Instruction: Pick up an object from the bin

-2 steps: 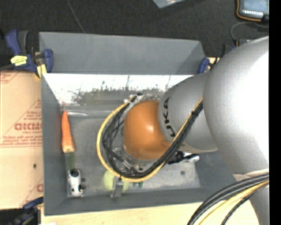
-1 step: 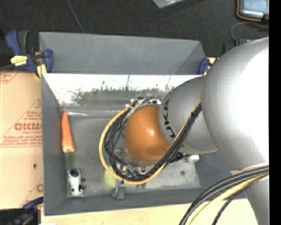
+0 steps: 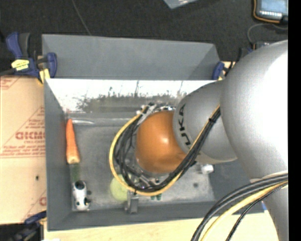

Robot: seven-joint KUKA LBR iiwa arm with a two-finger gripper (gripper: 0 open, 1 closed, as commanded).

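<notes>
My gripper [image 3: 132, 204] pokes out from under the orange cover, low in the bin by its front wall, somewhat left of centre. A pale yellow-green ball [image 3: 117, 190] lies right beside it on its left, partly hidden by the cables. Whether the ball is between the jaws I cannot tell. A small dark green bit [image 3: 156, 197] shows just right of the gripper.
An orange toy carrot [image 3: 71, 142] with a dark green stem lies along the bin's left wall. A small white and black object [image 3: 80, 195] sits below it in the front left corner. A little white piece [image 3: 206, 169] lies at the right, beside the arm.
</notes>
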